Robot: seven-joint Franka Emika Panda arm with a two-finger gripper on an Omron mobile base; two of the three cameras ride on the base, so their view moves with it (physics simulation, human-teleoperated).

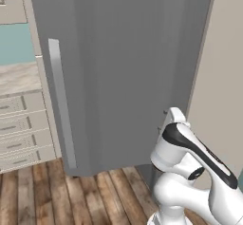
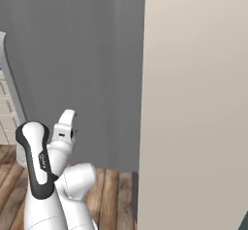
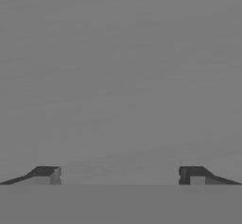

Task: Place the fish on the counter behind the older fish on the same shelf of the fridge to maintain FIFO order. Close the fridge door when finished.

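Observation:
The fridge door [image 1: 128, 67] is a tall flat grey slab with a long silver bar handle [image 1: 61, 105]; it also stands across the right base view as the fridge door [image 2: 77, 54]. My gripper [image 3: 121, 176] is open, its two dark fingertips [image 3: 47, 175] wide apart with nothing between them, facing a plain grey surface close ahead. The white hand [image 1: 172, 118] sits right at the door's lower right part. The counter [image 1: 19, 77] shows as a beige marbled strip at the left. The fish, the older fish and the shelf are hidden.
Cream drawers [image 1: 23, 129] stack under the counter at the left. A tall cream panel [image 2: 193, 103] rises on the right, close beside the arm. Wooden plank floor [image 1: 57, 195] lies below the door.

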